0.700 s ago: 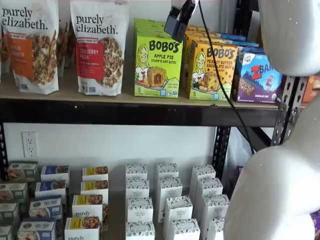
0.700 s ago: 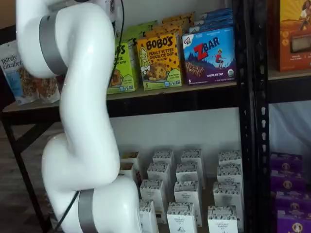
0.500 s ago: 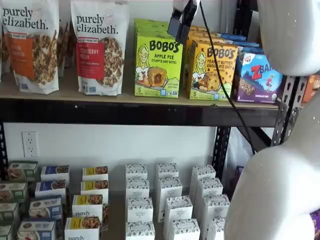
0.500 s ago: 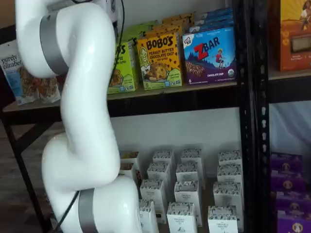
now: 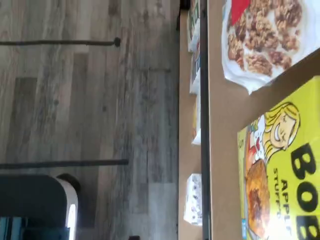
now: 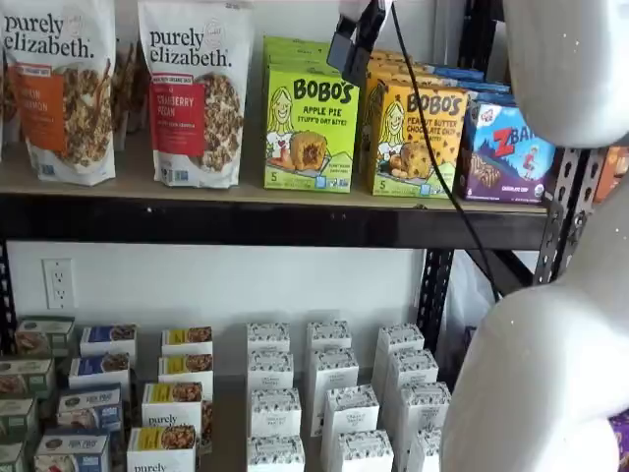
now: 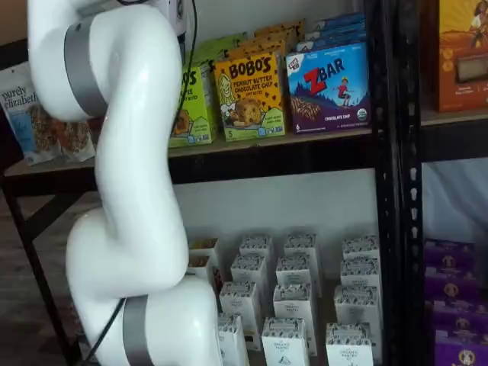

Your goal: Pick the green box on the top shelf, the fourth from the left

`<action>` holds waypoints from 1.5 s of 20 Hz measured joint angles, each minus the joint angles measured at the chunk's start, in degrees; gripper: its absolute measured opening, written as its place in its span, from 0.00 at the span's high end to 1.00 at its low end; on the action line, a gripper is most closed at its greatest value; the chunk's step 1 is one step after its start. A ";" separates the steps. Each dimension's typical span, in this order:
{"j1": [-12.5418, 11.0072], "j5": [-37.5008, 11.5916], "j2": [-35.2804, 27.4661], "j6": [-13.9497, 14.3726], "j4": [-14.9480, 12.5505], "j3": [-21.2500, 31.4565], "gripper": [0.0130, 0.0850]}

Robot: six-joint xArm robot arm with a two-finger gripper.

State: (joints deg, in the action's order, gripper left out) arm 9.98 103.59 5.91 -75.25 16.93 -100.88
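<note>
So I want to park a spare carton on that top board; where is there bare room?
Only the tan top shelf's front strip is bare. The cranberry granola bag, lime-green Bobo's box, yellow-orange Bobo's carton and blue ZBar carton stand nearly side to side.

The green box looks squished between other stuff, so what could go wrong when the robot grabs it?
The green box stands close to the yellow-orange box, so the hand might bump or drag that neighbour. More green boxes sit right behind it and could shift. The granola bag leans nearby and might topple.
</note>
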 joint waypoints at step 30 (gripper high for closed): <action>-1.93 -7.47 -6.13 -2.71 -0.02 -3.07 0.00</action>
State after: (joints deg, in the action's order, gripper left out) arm 8.06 96.12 -0.21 -77.96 16.91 -103.95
